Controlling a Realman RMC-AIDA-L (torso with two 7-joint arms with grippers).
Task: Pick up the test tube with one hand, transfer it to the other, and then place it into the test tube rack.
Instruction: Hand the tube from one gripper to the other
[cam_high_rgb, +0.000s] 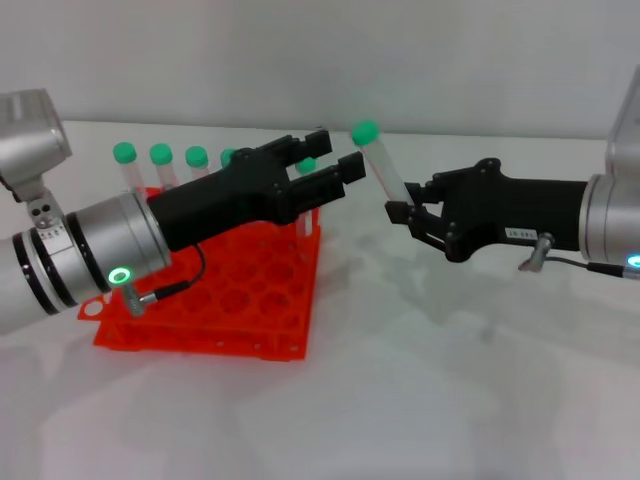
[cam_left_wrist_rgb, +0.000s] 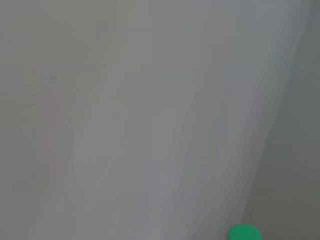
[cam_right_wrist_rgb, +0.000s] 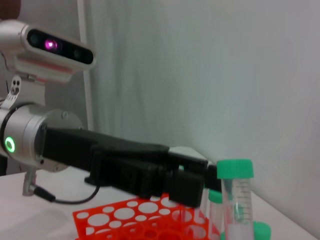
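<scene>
My right gripper (cam_high_rgb: 408, 212), the one with the white label, is shut on the lower part of the test tube (cam_high_rgb: 386, 172). It holds the tube in the air, tilted, with the green cap (cam_high_rgb: 365, 131) up. My left gripper (cam_high_rgb: 338, 155), on the cuff with the green ring, is open, and its fingertips are just left of the tube's upper part. The orange-red rack (cam_high_rgb: 215, 300) stands on the table under the left arm. The right wrist view shows the tube (cam_right_wrist_rgb: 235, 200), the left gripper (cam_right_wrist_rgb: 204, 181) beside it and the rack (cam_right_wrist_rgb: 125, 220). The left wrist view shows only the cap (cam_left_wrist_rgb: 243, 233).
Several other green-capped tubes (cam_high_rgb: 161, 153) stand in the rack's back row, and one (cam_high_rgb: 306, 165) is behind the left gripper's fingers. A thin cable (cam_high_rgb: 170, 288) hangs from the left cuff over the rack. The white table (cam_high_rgb: 450, 380) extends to the right of the rack.
</scene>
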